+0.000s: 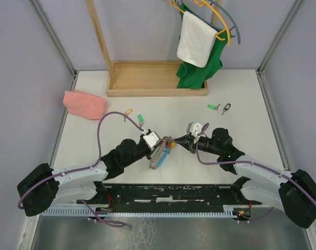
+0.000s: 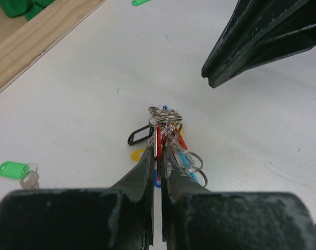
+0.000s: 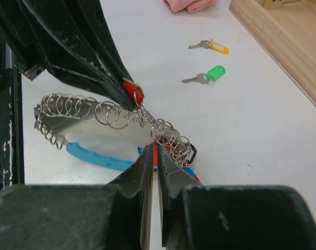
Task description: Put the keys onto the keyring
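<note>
left tool (image 2: pixel 158 151) clenched on red plastic tag (image 3: pixel 133 92) | keyring (image 3: pixel 95 112): coiled wire rings, smooth blue strip | right tool (image 3: pixel 154 151) pinched nearly closed, empty | bench (image 3: pixel 252 130) matte white

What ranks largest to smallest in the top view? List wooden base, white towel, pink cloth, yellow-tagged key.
1. wooden base
2. white towel and pink cloth: look close; the towel hangs raised off the table, so left unranked
3. yellow-tagged key

On the keyring (image 3: pixel 116 130), bright polished metal rings, glossy light-blue plastic and a red plastic tag; left claw (image 2: pixel 157 156) and right claw (image 3: pixel 154 153) matt black, scuffed whitish; counter (image 2: pixel 85 99) smooth matt white; frame (image 1: pixel 147 78) pale bare wood; pink cloth (image 1: pixel 85 104) soft, nappy.
</note>
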`<move>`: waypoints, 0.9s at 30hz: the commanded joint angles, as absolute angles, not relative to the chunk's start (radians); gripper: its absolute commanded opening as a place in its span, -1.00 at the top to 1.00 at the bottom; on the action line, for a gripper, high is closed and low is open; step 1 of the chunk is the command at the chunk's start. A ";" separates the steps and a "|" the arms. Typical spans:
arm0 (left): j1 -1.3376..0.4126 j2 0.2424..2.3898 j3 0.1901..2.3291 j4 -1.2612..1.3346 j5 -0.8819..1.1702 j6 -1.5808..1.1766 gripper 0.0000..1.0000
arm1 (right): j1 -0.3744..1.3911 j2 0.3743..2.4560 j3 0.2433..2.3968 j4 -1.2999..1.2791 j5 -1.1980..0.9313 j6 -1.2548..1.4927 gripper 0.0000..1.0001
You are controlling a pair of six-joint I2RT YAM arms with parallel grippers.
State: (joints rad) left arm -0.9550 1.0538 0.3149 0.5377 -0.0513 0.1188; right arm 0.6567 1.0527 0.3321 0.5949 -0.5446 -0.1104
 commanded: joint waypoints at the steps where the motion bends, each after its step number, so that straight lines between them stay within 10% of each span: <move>1: -0.954 1.037 0.389 0.469 -0.014 0.229 0.95 | 0.654 1.009 0.363 0.446 -0.558 -0.170 0.65; 12: -0.954 1.013 0.465 0.368 0.054 0.361 0.95 | 0.654 1.062 0.530 0.269 -0.670 -0.311 0.16; 27: -0.953 1.021 0.485 0.365 0.093 0.362 0.95 | 0.698 1.158 0.553 0.371 -0.669 -0.258 0.14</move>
State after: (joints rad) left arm -0.9550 1.0313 0.4286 0.3187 0.0635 0.3344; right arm 0.6743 1.1496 0.5209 0.2913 -0.6655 -0.2840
